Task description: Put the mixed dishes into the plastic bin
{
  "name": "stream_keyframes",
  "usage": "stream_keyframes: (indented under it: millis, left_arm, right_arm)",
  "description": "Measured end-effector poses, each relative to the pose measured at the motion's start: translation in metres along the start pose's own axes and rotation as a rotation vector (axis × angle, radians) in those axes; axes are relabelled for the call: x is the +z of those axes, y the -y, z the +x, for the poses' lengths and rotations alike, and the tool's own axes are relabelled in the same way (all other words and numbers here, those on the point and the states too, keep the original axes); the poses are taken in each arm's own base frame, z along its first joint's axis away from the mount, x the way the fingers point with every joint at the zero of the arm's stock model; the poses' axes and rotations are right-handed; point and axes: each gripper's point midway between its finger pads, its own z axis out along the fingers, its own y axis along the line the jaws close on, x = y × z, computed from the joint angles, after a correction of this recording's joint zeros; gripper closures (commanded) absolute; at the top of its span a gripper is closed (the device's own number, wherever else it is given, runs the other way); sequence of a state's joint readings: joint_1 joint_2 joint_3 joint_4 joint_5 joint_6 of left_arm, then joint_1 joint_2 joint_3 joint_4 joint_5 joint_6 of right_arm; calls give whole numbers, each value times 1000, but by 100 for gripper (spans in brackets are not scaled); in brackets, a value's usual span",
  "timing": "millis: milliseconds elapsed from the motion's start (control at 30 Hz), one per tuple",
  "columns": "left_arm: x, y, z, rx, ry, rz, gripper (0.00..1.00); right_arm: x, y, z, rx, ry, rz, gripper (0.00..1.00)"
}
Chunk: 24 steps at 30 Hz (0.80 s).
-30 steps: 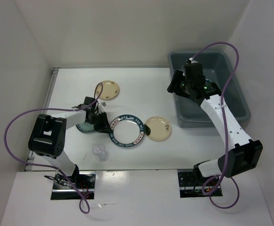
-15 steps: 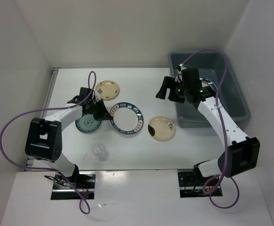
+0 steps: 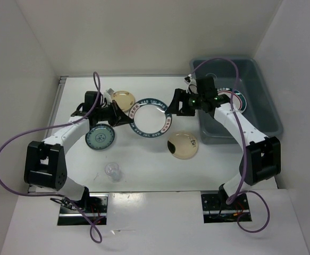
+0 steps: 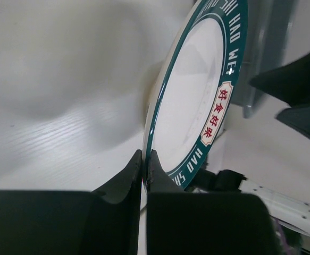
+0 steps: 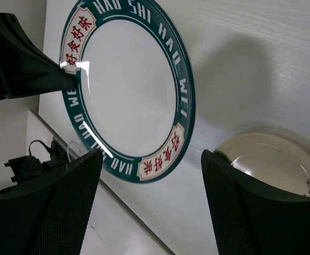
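My left gripper (image 3: 127, 117) is shut on the rim of a large white plate with a teal-and-red rim (image 3: 150, 118) and holds it tilted above the table. The left wrist view shows the jaws (image 4: 144, 159) pinching that plate (image 4: 197, 101) edge-on. My right gripper (image 3: 175, 104) is open and empty just right of the plate, which shows in the right wrist view (image 5: 128, 90) ahead of the gripper (image 5: 152, 202). The grey-blue bin (image 3: 261, 119) holds a second rimmed plate (image 3: 234, 99).
A cream plate (image 3: 182, 145) lies in front of the bin and shows in the right wrist view (image 5: 271, 159). Another cream plate (image 3: 122, 98) lies partly hidden behind the left gripper. A small teal patterned plate (image 3: 100, 137) and a clear cup (image 3: 112, 171) lie at the left front.
My left gripper has lifted the rimmed plate off the table and carried it away and to the right. My right gripper has moved left toward it.
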State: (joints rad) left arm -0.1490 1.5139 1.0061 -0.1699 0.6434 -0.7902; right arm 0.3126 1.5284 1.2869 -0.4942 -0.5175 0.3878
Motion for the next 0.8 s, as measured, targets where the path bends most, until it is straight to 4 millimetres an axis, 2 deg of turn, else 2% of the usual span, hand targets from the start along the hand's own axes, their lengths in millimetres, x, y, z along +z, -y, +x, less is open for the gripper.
stream_keyframes:
  millis: [167,200,300,333,400,433,467,533,567,600,633,700,800]
  left_arm:
    - [-9,27,-4,-17,13,88,100]
    - [-12,33,-5,-12,21,106,100]
    - [-23,53,-8,-7,42,161,100]
    - [-26,59,-10,2,50,182,100]
    - [-29,66,-13,8,66,203,100]
    - [-29,65,-13,11,70,200,100]
    - [-29,62,-15,7,75,193,100]
    - [-28,55,-16,-4,81,182,100]
    - [-28,54,-16,-4,82,183,90]
    - [-28,55,-16,1,85,187,74]
    - [-28,56,-17,-1,89,189,47]
    - [-27,58,-19,-3,93,202,0]
    - [-24,60,-22,-4,104,198,0]
  right_arm:
    - [10,-6,-4,-13,-16,-38,25]
    - [10,-6,-4,-16,-15,-43,34]
    - [12,-7,-7,-29,-10,-52,54]
    - [13,-9,-8,-27,-10,-59,67]
    - [14,-13,-11,-33,-8,-78,81]
    - [14,-16,-14,-22,-3,-88,92]
    - [13,-19,-18,-10,1,-105,97]
    - [11,-29,-27,0,21,-144,99]
    - [10,-31,-29,2,28,-147,99]
    - [10,-31,-30,5,30,-148,99]
    - [10,-31,-31,7,31,-149,99]
    - [12,-31,-31,-6,31,-144,99]
    - [16,-25,-31,-10,33,-104,99]
